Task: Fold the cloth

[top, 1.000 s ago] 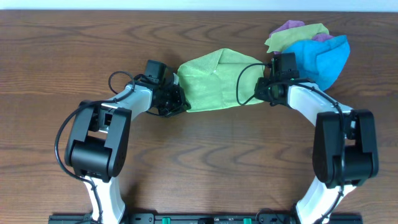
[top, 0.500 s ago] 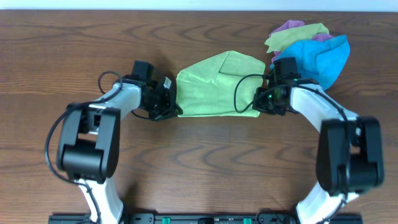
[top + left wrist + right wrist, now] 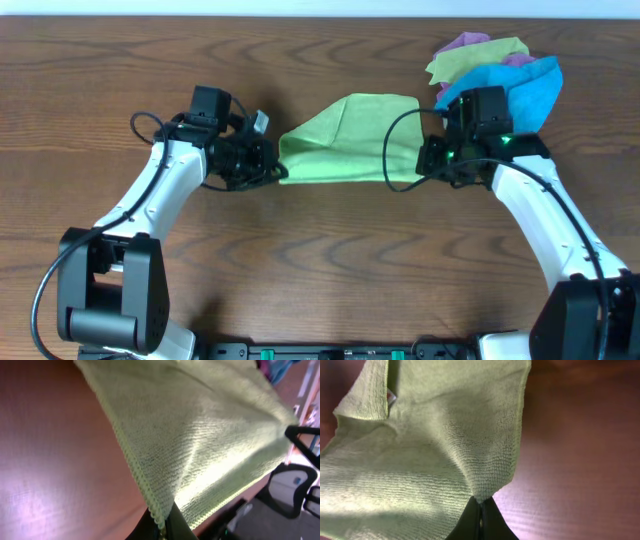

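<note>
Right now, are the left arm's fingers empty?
No: in the left wrist view the left fingers are pinched shut on a corner of the green cloth.

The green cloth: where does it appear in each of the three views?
Overhead: green cloth at upper centre, between left hand and right hand.
Left wrist: green cloth fills centre and right, corner pinched at bottom.
Right wrist: green cloth fills left and centre, corner pinched at bottom.
Shared landmark: the brown wooden table.
</note>
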